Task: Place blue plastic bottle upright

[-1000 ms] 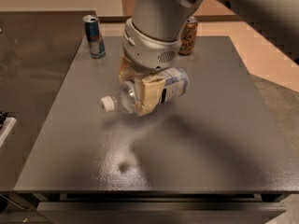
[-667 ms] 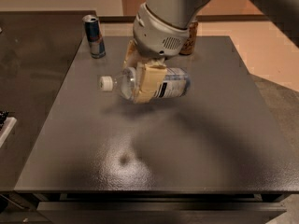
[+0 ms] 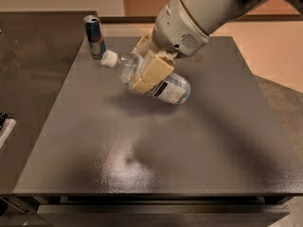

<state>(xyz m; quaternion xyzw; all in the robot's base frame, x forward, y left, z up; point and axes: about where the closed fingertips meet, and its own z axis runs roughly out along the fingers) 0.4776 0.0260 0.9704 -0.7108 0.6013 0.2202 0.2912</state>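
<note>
The blue plastic bottle (image 3: 165, 86) is clear with a white cap (image 3: 109, 58) and a white-and-blue label. It is held off the dark grey table (image 3: 156, 136), tilted, with the cap up and to the left and the base down and to the right. My gripper (image 3: 147, 71) is shut on the bottle's middle, its tan fingers (image 3: 156, 69) clamped across the body. The arm comes in from the upper right.
A slim blue-silver can (image 3: 94, 37) stands upright at the table's far left corner, close to the bottle's cap. A darker counter (image 3: 28, 79) lies to the left. A white object (image 3: 4, 129) sits at the left edge.
The gripper has raised the bottle a little higher and tilted it, so the cap has risen up and to the left. The brown-orange can behind the arm is now hidden.
</note>
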